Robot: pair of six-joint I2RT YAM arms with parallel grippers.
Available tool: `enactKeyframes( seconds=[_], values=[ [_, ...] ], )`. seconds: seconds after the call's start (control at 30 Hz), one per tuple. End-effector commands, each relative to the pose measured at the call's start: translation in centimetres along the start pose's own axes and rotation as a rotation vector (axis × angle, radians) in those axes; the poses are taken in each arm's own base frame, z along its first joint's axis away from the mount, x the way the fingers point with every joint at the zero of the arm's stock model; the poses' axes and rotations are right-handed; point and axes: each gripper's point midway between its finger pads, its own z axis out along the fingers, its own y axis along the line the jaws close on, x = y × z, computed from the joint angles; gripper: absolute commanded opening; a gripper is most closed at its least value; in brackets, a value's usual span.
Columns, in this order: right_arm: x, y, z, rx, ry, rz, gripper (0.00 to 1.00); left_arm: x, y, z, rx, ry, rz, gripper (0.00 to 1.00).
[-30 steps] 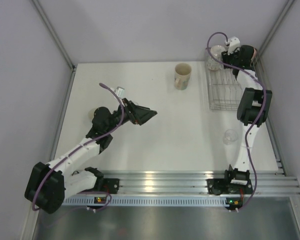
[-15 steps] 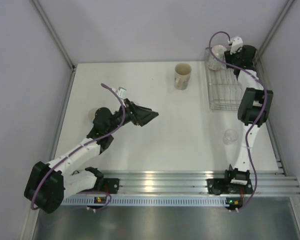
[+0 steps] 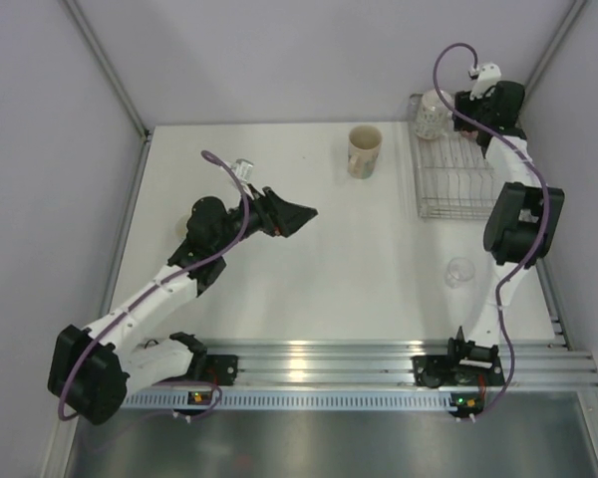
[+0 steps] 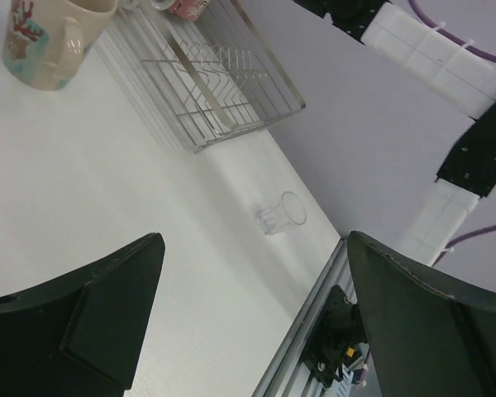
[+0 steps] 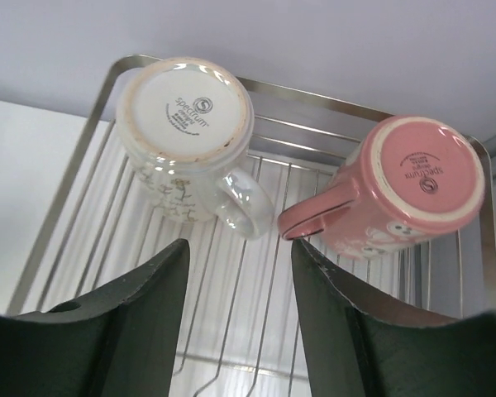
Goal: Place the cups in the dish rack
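Two cups racked, cream mug on the table, both grippers empty.

Your right gripper [image 5: 240, 256] hangs with jaws apart, holding nothing, above the white mug [image 5: 186, 124] and pink mug [image 5: 413, 186], both upside down at the far end of the dish rack [image 5: 314, 124]. Your left gripper [image 4: 255, 248] is spread wide over the table [image 3: 279, 299]. The cream mug [image 3: 364, 149] stands left of the rack. Risk: a low move here could let a finger catch a handle and tip a racked mug. The fourth cup is possibly hidden behind your left arm.

Three mugs [image 3: 364, 150] [image 5: 186, 124] [image 5: 413, 186]; one wire rack [image 3: 444, 184]; one clear glass [image 3: 459, 270]
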Motion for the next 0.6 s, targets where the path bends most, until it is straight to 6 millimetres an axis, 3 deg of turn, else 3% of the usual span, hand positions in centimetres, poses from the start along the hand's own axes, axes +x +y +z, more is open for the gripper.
enactKeyframes(
  seconds=[0.0,0.03,0.07,0.1,0.13,0.17,0.2,0.27,0.3,0.33,0.37,0.4,0.43,0.5,0.57],
  values=[
    [-5.6,-0.4,-5.0,0.037,-0.082,0.102,0.53,-1.2,1.0,-0.1,-0.12,0.011,0.045,0.98],
    [-6.0,-0.1,-5.7,0.036,-0.09,0.189,0.51,-1.3,2.1,-0.3,-0.201,0.037,0.066,0.97],
    [-7.8,0.4,-7.5,0.027,-0.123,0.226,0.51,-1.3,2.9,-0.5,-0.255,0.057,0.08,0.97],
    [-6.9,1.4,-8.1,0.009,-0.099,0.316,0.51,-1.3,3.5,-0.6,-0.3,0.077,0.096,0.97],
    [-7.4,2.8,-9.1,-0.04,-0.1,0.436,0.51,-1.0,4.7,-0.6,-0.346,0.116,0.131,0.96],
    [-9.0,3.7,-11.2,-0.068,-0.131,0.49,0.5,-1.6,5.1,-0.9,-0.404,0.133,0.144,0.96],
    [-6.7,5.1,-11.6,-0.094,-0.084,0.568,0.49,-1.8,5.3,-0.8,-0.42,0.146,0.161,0.95],
    [-7.8,7.9,-14.6,-0.19,-0.1,0.737,0.46,-1.6,6.2,-0.8,-0.462,0.199,0.202,0.95],
    [-5.8,9.6,-14.8,-0.229,-0.072,0.793,0.46,-2.9,5.7,-0.4,-0.464,0.185,0.225,0.94],
    [-6.6,11.5,-16.7,-0.322,-0.07,0.842,0.46,-3.4,5.8,-0.3,-0.472,0.192,0.26,0.94],
    [-6.0,12.7,-17.4,-0.362,-0.051,0.866,0.46,-3.4,6.2,0.0,-0.486,0.211,0.273,0.93],
    [-4.0,14.7,-17.8,-0.4,0.008,0.888,0.46,-4.8,5.8,0.0,-0.512,0.199,0.298,0.92],
    [-4.1,15.7,-19.1,-0.435,0.018,0.889,0.46,-5.3,6.1,0.0,-0.537,0.207,0.328,0.91],
    [-1.8,18.2,-20.1,-0.459,0.082,0.886,0.46,-7.0,7.7,-0.6,-0.67,0.196,0.361,0.91],
    [-1.2,19.7,-21.7,-0.473,0.088,0.85,0.46,-8.3,9.1,-1.3,-0.783,0.174,0.383,0.91]
  ],
)
